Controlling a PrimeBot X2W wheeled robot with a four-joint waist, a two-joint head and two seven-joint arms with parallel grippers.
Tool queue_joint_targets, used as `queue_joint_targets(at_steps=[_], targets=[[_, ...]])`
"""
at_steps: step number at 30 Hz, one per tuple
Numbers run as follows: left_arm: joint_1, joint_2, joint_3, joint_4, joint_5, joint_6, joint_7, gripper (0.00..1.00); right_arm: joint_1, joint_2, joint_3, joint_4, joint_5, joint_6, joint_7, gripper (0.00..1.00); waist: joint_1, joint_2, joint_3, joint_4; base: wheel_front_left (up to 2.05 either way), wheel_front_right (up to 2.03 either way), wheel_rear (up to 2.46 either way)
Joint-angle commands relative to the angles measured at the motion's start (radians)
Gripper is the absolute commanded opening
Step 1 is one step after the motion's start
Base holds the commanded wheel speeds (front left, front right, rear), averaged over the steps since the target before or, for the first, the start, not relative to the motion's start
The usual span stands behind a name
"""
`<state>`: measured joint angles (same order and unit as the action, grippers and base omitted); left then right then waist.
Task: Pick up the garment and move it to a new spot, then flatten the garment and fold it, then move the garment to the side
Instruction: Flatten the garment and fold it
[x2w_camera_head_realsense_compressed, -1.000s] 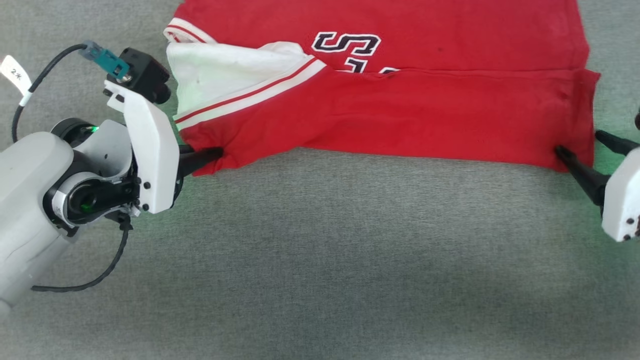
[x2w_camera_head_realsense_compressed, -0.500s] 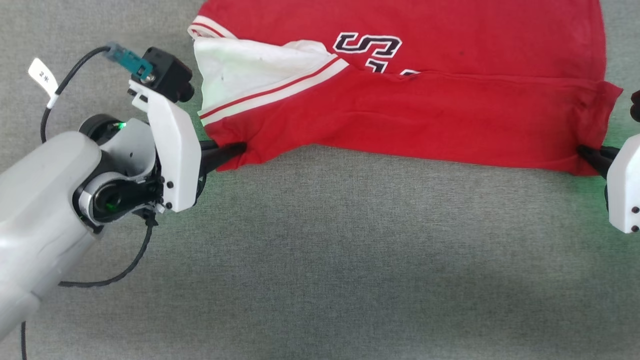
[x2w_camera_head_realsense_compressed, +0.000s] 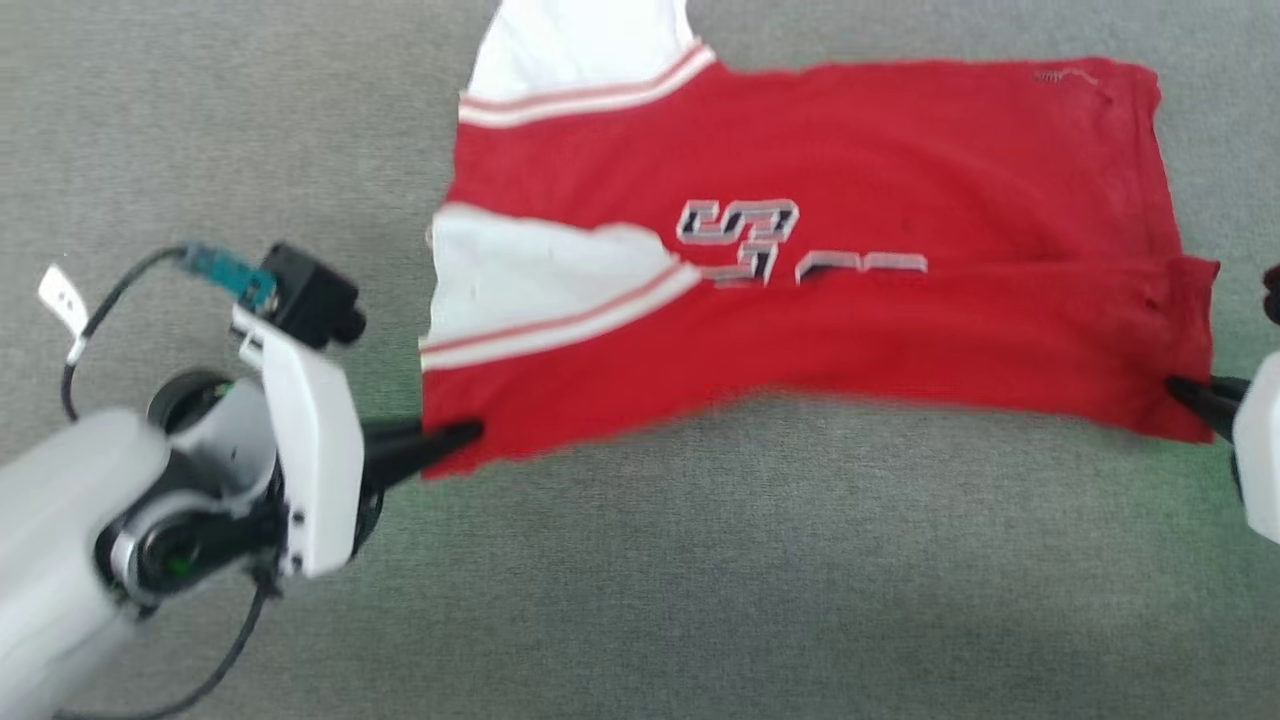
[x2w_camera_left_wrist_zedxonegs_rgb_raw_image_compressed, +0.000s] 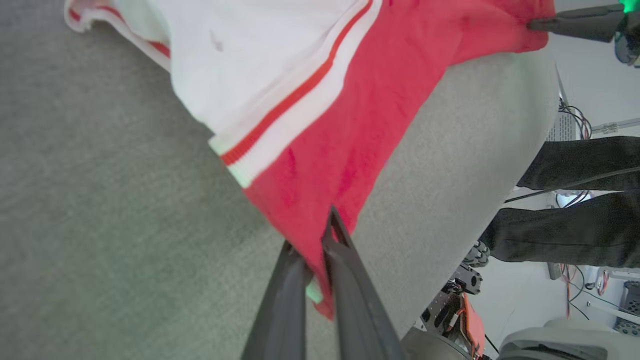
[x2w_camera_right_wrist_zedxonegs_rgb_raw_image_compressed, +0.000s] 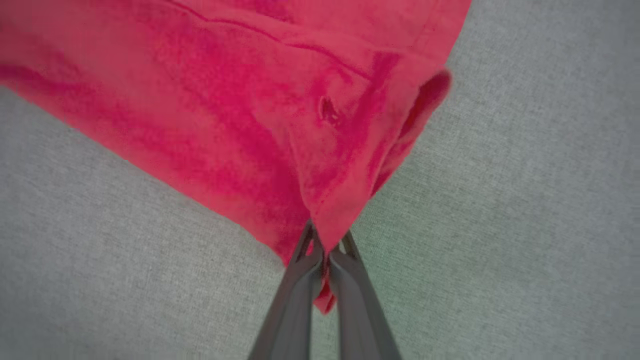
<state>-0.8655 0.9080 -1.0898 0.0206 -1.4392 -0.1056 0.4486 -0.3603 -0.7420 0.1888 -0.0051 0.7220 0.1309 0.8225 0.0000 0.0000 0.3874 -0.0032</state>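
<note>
1. Head view, nearest strip at 6 o'clock: the bare grey tabletop (x2w_camera_head_realsense_compressed: 640, 600).
2. At 8 o'clock the left tool (x2w_camera_head_realsense_compressed: 468, 433) points toward 3 o'clock. Its dark fingers are pressed together on the near left corner of the garment (x2w_camera_head_realsense_compressed: 800, 330).
3. At the 3 o'clock edge the right tool (x2w_camera_head_realsense_compressed: 1182, 386) points toward 9 o'clock. Its fingers are pinched on the garment's near right corner.
4. Between the two tools runs a red band of the garment. Its near edge is blurred, so I cannot tell whether it touches the tabletop.
5. Just beyond, that band overlaps the lower part of the dark-and-white lettering (x2w_camera_head_realsense_compressed: 740, 222) at the centre. A white sleeve (x2w_camera_head_realsense_compressed: 520, 275) with striped trim sits at 9 o'clock of the lettering.
6. Farthest, at 12 o'clock, a second white sleeve (x2w_camera_head_realsense_compressed: 580, 45) reaches the top edge. The rest of the red body lies spread on the tabletop out to 2 o'clock.
7. Left wrist view: the left tool (x2w_camera_left_wrist_zedxonegs_rgb_raw_image_compressed: 311, 229) grips red cloth at 6 o'clock, just below the striped trim. The right tool (x2w_camera_left_wrist_zedxonegs_rgb_raw_image_compressed: 536, 23) pinches the far corner at 1 o'clock, and a person's dark-trousered legs (x2w_camera_left_wrist_zedxonegs_rgb_raw_image_compressed: 575, 235) stand past the tabletop edge at 3 o'clock.
8. Right wrist view: the right tool (x2w_camera_right_wrist_zedxonegs_rgb_raw_image_compressed: 327, 235) is clamped on a bunched red corner at 6 o'clock.
</note>
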Motion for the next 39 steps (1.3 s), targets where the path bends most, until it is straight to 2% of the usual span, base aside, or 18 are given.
queue_joint_targets(at_steps=[1,10,15,21,23,24,25,30,35,37,39], targets=[[0.022,0.016,-0.001,-0.027,-0.008,0.009,-0.005,0.0,0.014,-0.016,0.003,-0.007,0.009,0.0,0.001,0.0,0.0,0.0,-0.007,0.008,0.0,0.0,0.0],[0.15,0.117,-0.029,-0.234,-0.013,0.077,-0.062,0.0,0.116,-0.108,0.008,-0.021,0.079,0.0,0.034,0.0,0.0,0.0,-0.011,0.021,0.0,0.0,0.0],[0.178,0.121,-0.035,-0.262,-0.003,0.098,-0.092,0.0,0.151,-0.119,-0.024,-0.034,0.091,0.0,0.021,0.0,0.0,0.0,-0.005,0.02,0.0,0.0,0.0],[0.172,0.106,-0.024,-0.23,0.001,0.107,-0.112,0.0,0.164,-0.087,-0.04,-0.039,0.078,0.0,0.013,0.0,0.0,0.0,-0.005,0.009,0.0,0.0,0.0],[0.166,0.104,-0.016,-0.22,0.006,0.109,-0.128,0.45,0.16,-0.068,-0.064,-0.044,0.066,0.0,-0.02,0.47,0.0,0.0,-0.005,0.004,0.0,0.0,0.0],[0.164,0.106,-0.011,-0.216,0.006,0.11,-0.137,0.69,0.158,-0.051,-0.081,-0.043,0.06,0.0,-0.04,1.0,0.0,0.0,-0.005,0.003,0.0,0.0,0.0],[0.162,0.11,-0.004,-0.213,0.006,0.109,-0.147,1.0,0.157,-0.039,-0.093,-0.048,0.051,0.0,-0.063,1.0,0.0,0.0,-0.005,0.001,0.0,0.0,0.0],[0.157,0.139,0.041,-0.193,-0.012,0.129,-0.201,1.0,0.168,0.012,-0.161,-0.081,0.014,0.0,-0.151,1.0,0.0,0.0,-0.008,-0.016,0.0,0.0,0.0],[0.134,0.165,0.121,-0.137,-0.016,0.161,-0.314,1.0,0.156,0.091,-0.222,-0.133,-0.068,0.0,-0.29,1.0,0.0,0.0,-0.008,-0.058,0.0,0.0,0.0],[0.111,0.171,0.147,-0.095,0.031,0.181,-0.366,1.0,0.136,0.133,-0.22,-0.153,-0.109,0.0,-0.363,1.0,0.0,0.0,-0.006,-0.084,0.0,0.0,0.0],[0.092,0.15,0.157,-0.045,0.065,0.198,-0.4,1.0,0.123,0.183,-0.208,-0.167,-0.151,0.0,-0.447,1.0,0.0,0.0,-0.002,-0.108,0.0,0.0,0.0]])
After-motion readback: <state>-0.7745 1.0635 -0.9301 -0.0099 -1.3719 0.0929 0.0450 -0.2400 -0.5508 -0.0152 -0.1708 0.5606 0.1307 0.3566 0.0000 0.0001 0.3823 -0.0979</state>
